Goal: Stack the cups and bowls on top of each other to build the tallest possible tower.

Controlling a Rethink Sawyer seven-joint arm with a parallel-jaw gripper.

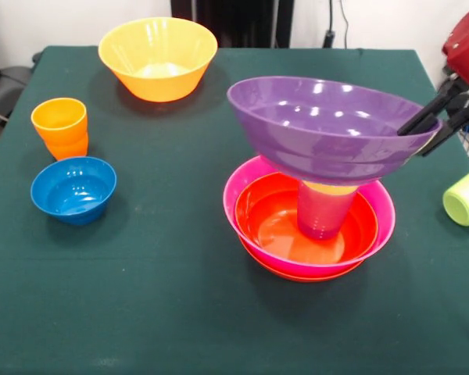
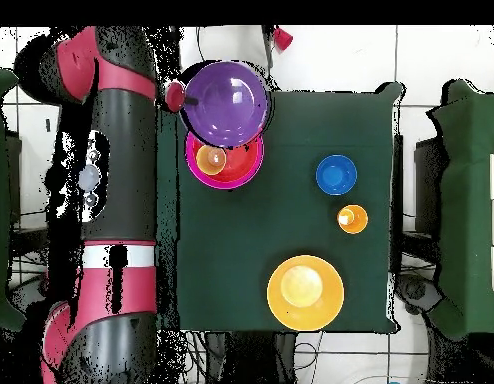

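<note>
The tower stands right of centre: a pink bowl [image 1: 246,187] nested in a red-orange bowl, with another red-orange bowl [image 1: 270,223] inside it. A pink cup [image 1: 322,215] with a yellow cup [image 1: 328,188] in it stands in that bowl. The purple bowl [image 1: 320,117] is held tilted in the air, clear of the cups. My gripper [image 1: 412,142] reaches in from the right, one finger inside the purple bowl's rim and one outside, shut on it. In the overhead view the purple bowl [image 2: 228,102] partly covers the pink bowl [image 2: 231,170].
An orange cup [image 1: 60,125] and a small blue bowl [image 1: 73,187] stand at the left. A large yellow-orange bowl [image 1: 158,56] sits at the far side. A lime green cup [image 1: 465,195] lies at the right edge. The arm [image 2: 121,150] runs alongside the table.
</note>
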